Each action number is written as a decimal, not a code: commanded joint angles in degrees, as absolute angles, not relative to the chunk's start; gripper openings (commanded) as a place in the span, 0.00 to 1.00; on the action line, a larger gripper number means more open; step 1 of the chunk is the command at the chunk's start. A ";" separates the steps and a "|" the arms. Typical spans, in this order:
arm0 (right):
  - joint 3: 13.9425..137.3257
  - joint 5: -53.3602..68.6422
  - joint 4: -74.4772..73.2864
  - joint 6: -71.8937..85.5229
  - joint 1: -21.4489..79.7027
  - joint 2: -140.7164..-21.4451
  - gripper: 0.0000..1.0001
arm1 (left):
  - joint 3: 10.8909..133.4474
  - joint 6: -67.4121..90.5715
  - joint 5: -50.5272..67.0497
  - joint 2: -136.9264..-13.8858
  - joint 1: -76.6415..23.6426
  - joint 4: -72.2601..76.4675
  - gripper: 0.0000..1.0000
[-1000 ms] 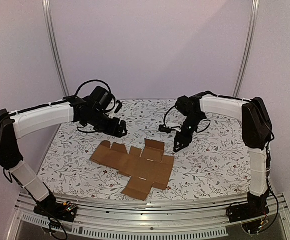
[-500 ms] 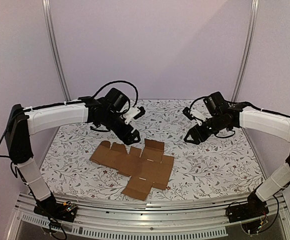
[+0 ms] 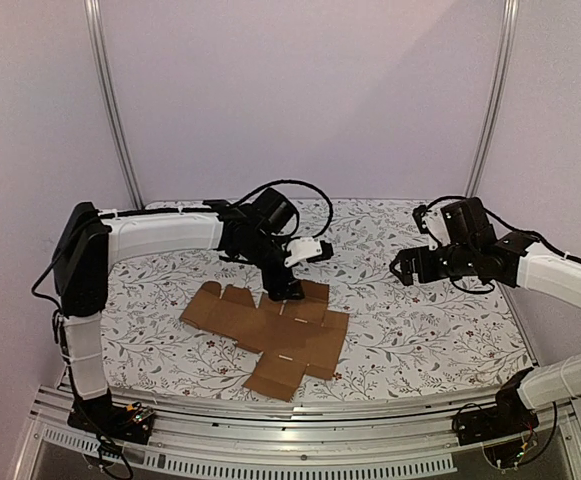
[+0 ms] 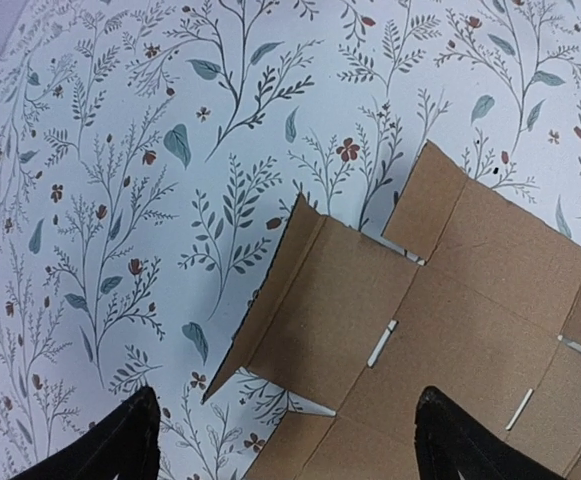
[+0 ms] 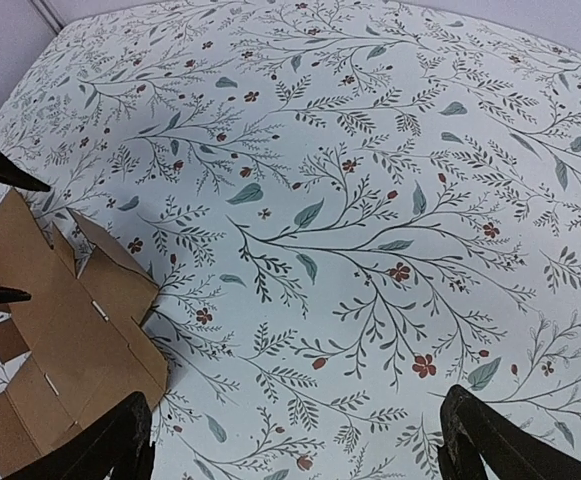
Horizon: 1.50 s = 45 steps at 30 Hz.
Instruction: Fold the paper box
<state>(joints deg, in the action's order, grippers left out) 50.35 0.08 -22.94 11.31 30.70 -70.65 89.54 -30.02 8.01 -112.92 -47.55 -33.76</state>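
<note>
The paper box (image 3: 270,335) lies as a flat brown die-cut sheet in the middle of the table. One back flap (image 4: 270,300) tilts slightly up from the cloth. My left gripper (image 3: 285,290) hangs open just above the sheet's back edge. In the left wrist view its jaws (image 4: 285,440) straddle that flap's corner without touching it. My right gripper (image 3: 402,270) hovers open over bare cloth to the right of the sheet, holding nothing. The right wrist view (image 5: 295,440) shows the sheet (image 5: 60,330) at its lower left, apart from the fingers.
A floral tablecloth (image 3: 420,330) covers the table. Two aluminium posts (image 3: 110,100) stand at the back corners against pale walls. A metal rail (image 3: 300,440) runs along the near edge between the arm bases.
My left arm has swung right and down to the sheet's back edge. My right arm has pulled away to the right, and its jaws have opened wide. The sheet has not moved.
</note>
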 commanded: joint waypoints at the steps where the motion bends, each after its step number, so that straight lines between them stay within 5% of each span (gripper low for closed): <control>1: 48.86 -4.42 -24.36 15.47 30.46 -67.80 0.99 | 93.99 -36.09 6.15 -118.18 -48.49 -36.21 0.86; 14: 45.53 0.43 -22.55 17.34 30.42 -62.27 0.99 | 106.52 -37.13 3.86 -128.89 -48.52 -41.73 0.59; 28: 46.09 0.76 -21.81 17.41 30.45 -65.45 0.99 | 108.46 -36.46 3.45 -131.12 -48.44 -45.61 0.00; 39: 51.25 -1.75 -21.98 16.44 29.55 -73.25 0.99 | 104.20 -27.98 3.30 -125.43 -45.92 -41.82 0.00; 45: 56.80 8.61 -20.95 15.82 28.40 -79.79 0.99 | 93.59 -17.79 9.92 -117.75 -42.58 -32.50 0.00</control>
